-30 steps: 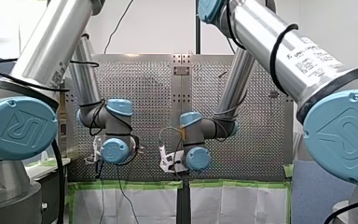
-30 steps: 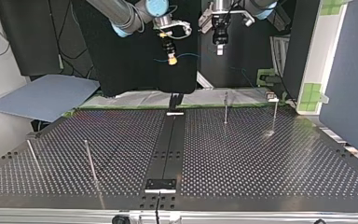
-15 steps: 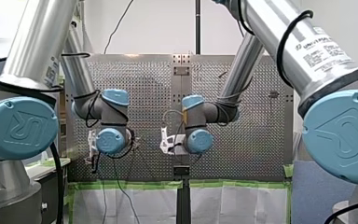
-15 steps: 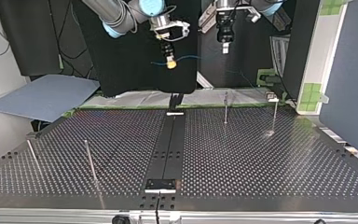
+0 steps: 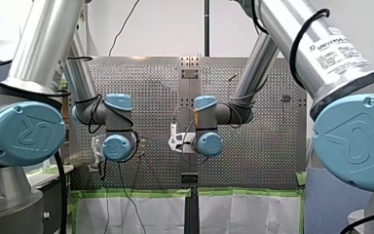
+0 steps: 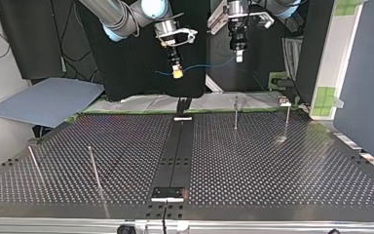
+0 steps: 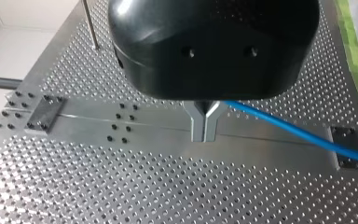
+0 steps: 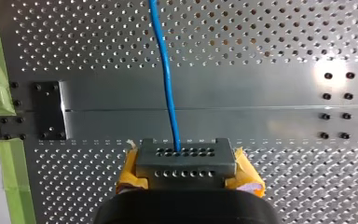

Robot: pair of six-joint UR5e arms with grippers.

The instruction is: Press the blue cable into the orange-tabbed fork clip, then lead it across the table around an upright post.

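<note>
**One cable, two claws, held high above the tabletop**

One tabletop (image 6: 272, 170) carries the fixtures, and the cable hangs well above it, which I judge keeps it free to be carried to the clip. Two arms, my left arm (image 5: 44, 53) and my right arm (image 5: 311, 53), reach in side by side to share the load. Four upright posts (image 6: 93, 168) stand as turning points, two on each half of the top view. My right claw (image 8: 186, 156), yellow pads pressed together, pinches the one blue cable (image 8: 165, 70). My left claw (image 7: 204, 134), metal fingers pressed together, appears to pinch it further along, so the span sags little. I cannot make out the orange-tabbed fork clip.
</note>
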